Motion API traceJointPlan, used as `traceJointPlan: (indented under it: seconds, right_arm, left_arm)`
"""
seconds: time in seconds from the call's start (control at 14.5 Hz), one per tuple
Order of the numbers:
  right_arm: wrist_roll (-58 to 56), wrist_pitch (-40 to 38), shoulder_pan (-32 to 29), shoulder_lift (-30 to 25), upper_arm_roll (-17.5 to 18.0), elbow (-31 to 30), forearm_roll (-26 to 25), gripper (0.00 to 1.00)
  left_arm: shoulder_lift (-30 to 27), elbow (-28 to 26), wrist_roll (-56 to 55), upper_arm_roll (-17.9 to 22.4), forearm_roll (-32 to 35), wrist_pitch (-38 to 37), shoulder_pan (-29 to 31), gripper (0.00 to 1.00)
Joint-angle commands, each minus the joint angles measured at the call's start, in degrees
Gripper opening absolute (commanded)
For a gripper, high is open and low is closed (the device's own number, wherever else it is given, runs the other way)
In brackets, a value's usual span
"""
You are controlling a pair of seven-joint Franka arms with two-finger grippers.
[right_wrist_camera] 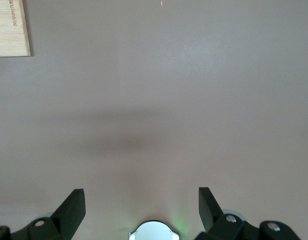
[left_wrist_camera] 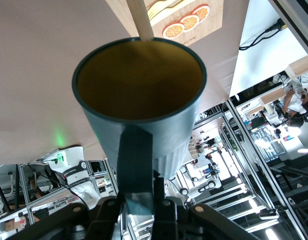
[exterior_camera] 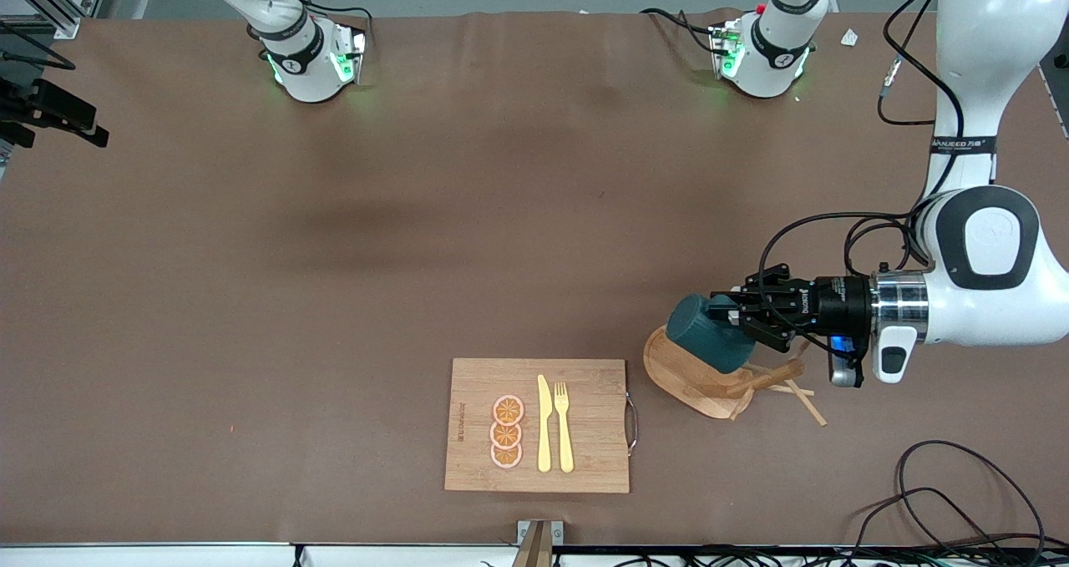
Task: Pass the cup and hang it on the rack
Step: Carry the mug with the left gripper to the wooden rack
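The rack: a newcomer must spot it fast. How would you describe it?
Find the bamboo cutting board at the table's camera edge. Beside it, toward the left arm's end, is the rack: an oval wooden base with thin pegs, under the cup in the left gripper.

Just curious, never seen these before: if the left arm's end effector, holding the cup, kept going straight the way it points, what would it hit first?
Probably nothing soon: the left end effector points level over the rack, cup leading, bare table ahead.
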Motion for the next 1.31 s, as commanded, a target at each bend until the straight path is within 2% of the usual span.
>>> traceJointPlan:
  seconds: [0.0,0.62,0.76,0.83,0.97,1.04,1.11,1.24]
  right_arm:
    - [-0.69,-0.04,0.33,-1.87,-0.08,-1.21,-0.76,1.00]
    - [-0.60,-0.04,0.42,-2.23,0.09,-1.30,-1.11,1.00]
    - [-0.60,-0.04,0.42,-2.23,0.09,-1.30,-1.11,1.00]
    - [-0.60,-0.04,0.42,-2.23,0.09,-1.30,-1.11,1.00]
    - [-0.60,-0.04,0.42,-2.23,0.09,-1.30,-1.11,1.00]
    - [-0.60,-0.04,0.42,-2.23,0.09,-1.30,-1.11,1.00]
    - [-0.60,-0.13,0.42,-2.23,0.09,-1.30,-1.11,1.00]
    - [-0.60,-0.13,0.42,-2.23,0.09,-1.30,-1.11,1.00]
  left_arm:
    - [0.78,-1.12,4.74,-0.40,-1.68,-2.04,1.94,0.00]
    - [4.20,-1.12,13.27,-0.31,-1.59,-3.63,6.17,0.01]
    - [4.47,-1.04,13.37,-0.31,-1.59,-4.33,6.17,0.06]
    - [4.39,-0.95,12.67,-0.31,-1.59,-4.33,6.17,0.16]
    - [4.21,-0.95,11.88,-0.31,-1.59,-4.33,6.09,0.52]
    - [3.95,-0.86,11.52,-0.31,-1.59,-4.33,6.08,0.90]
    - [3.68,-0.69,11.17,-0.23,-1.24,-4.25,5.74,1.00]
    - [2.11,-0.25,6.71,-0.05,-0.54,-3.98,5.56,1.00]
